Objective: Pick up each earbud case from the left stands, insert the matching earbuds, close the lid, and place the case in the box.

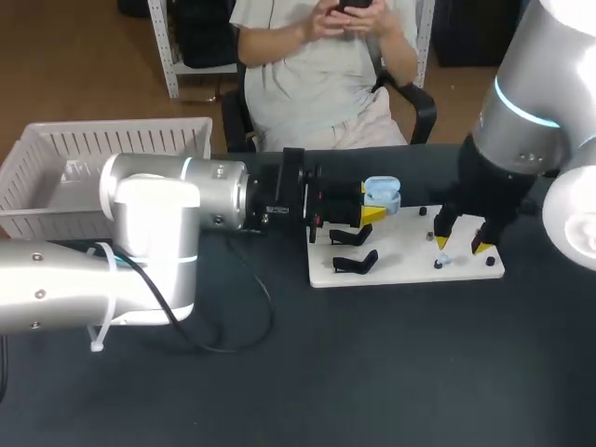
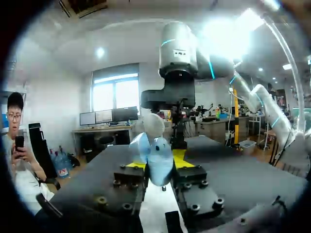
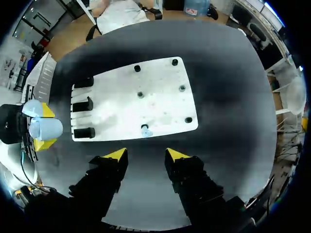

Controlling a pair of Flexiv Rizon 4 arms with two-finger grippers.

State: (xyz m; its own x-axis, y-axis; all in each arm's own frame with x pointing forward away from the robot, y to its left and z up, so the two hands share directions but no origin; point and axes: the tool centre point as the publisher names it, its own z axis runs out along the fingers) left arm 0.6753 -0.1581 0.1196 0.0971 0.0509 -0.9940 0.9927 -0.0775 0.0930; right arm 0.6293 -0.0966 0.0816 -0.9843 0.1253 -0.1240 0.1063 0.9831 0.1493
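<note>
My left gripper (image 1: 371, 212) is shut on a light blue earbud case (image 1: 382, 193) with its lid up, held sideways over the left end of the white board (image 1: 400, 270). In the left wrist view the case (image 2: 154, 154) sits between the yellow tips of this gripper (image 2: 158, 164). A light blue earbud (image 1: 440, 263) lies on the board's right part. My right gripper (image 1: 461, 245) hangs open just above it, nothing between its fingers. From the right wrist, the earbud (image 3: 145, 130) lies ahead of the open gripper (image 3: 146, 155), and the case (image 3: 43, 127) is off to the side.
Two black stands (image 1: 354, 250) show on the board's left part in the head view, three (image 3: 82, 104) from the right wrist. Small black pegs (image 3: 140, 94) dot the board. A white basket (image 1: 112, 140) stands at the back left. A black cable (image 1: 233, 317) trails over the dark table.
</note>
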